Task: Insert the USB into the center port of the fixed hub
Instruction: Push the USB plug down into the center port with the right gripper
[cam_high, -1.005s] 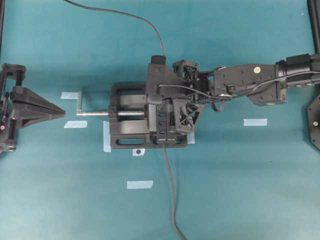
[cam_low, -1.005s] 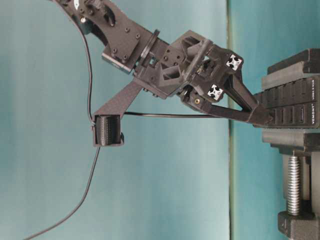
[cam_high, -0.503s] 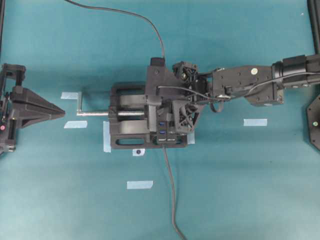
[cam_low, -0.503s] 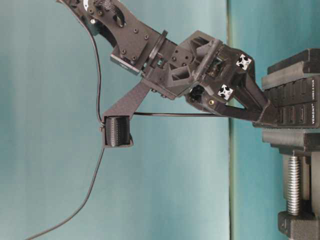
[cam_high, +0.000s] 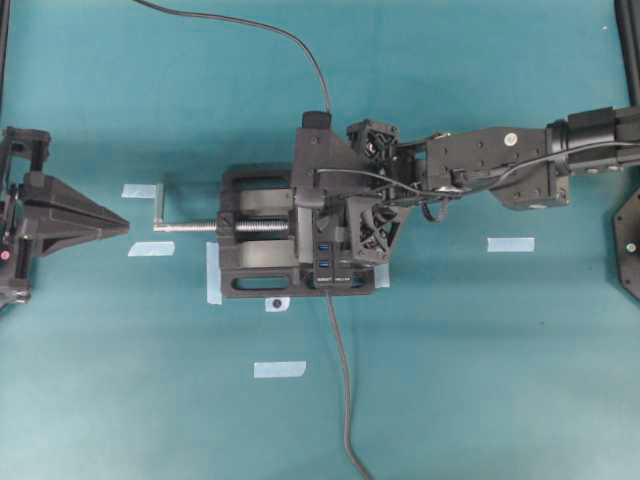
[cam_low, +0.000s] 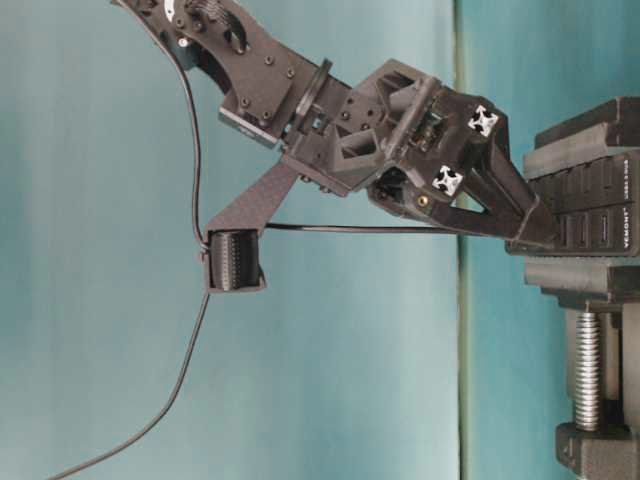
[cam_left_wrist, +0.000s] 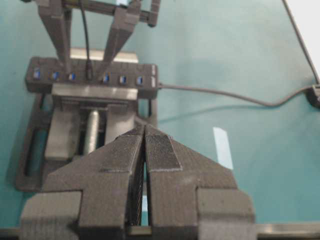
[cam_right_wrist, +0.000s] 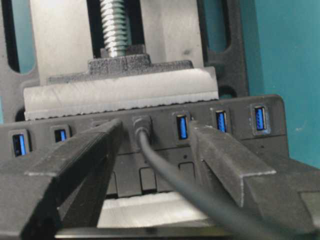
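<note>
The fixed hub (cam_right_wrist: 165, 150) is clamped in a black vise (cam_high: 255, 235), its row of blue slots facing my right wrist camera. The USB (cam_right_wrist: 142, 125) sits plugged into the center port, with three blue slots to its right. Its dark cable (cam_right_wrist: 200, 195) runs back toward the camera. My right gripper (cam_right_wrist: 156, 131) is open, one finger on each side of the plug and neither touching it. From table level the right gripper (cam_low: 545, 235) has its tips at the hub (cam_low: 590, 215). My left gripper (cam_left_wrist: 144, 129) is shut and empty, pointing at the vise from a distance.
The vise's silver screw and crank (cam_high: 180, 226) stick out toward the left gripper (cam_high: 120, 225). The hub's own cable (cam_high: 340, 380) runs to the near edge. Several pale tape strips (cam_high: 510, 244) lie on the teal mat. The USB cable (cam_high: 250, 25) loops away at the back.
My right gripper's jaws have spread apart and let go of the USB, which stays seated in the hub. The left arm has not moved.
</note>
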